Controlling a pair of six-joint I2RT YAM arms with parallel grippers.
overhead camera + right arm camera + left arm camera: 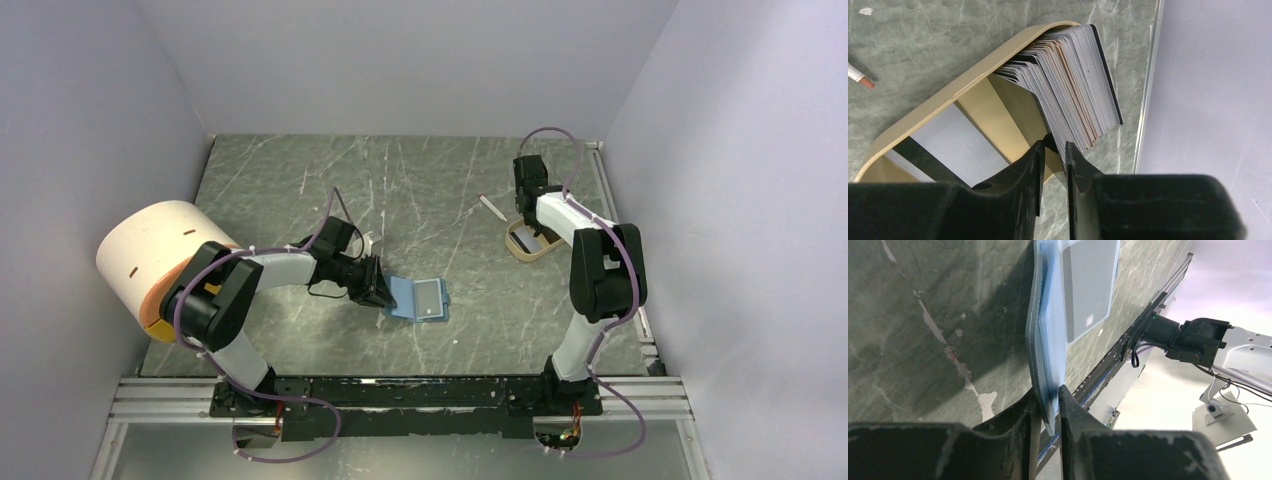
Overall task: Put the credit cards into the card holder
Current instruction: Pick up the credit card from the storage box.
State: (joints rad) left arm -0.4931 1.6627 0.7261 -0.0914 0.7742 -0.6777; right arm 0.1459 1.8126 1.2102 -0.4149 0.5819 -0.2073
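**A:** Where do things stand?

**B:** My left gripper [1048, 396] is clenched on the edge of the holder [1044, 340], which is open near the middle of the table. One grey card [1088, 285] shows on its inner side. The other cards [1073, 85] lean as a fanned stack in the tray [948, 92], far right.

**A:** And the right one?

**B:** My right gripper [1054, 147] sits at the stack's lower corner, jaws nearly together. I cannot tell whether a card is between them.

**A:** How would you do it cleanly?

**B:** I'd catch only the outermost card by its corner. Then I'd lift straight up so its neighbours don't drag along, with the holder pinned and its slots facing the incoming card.

**A:** Any writing?

**B:** None I can read. The grey card has only a small pale square, and a card lying flat in the tray shows a dark stripe.
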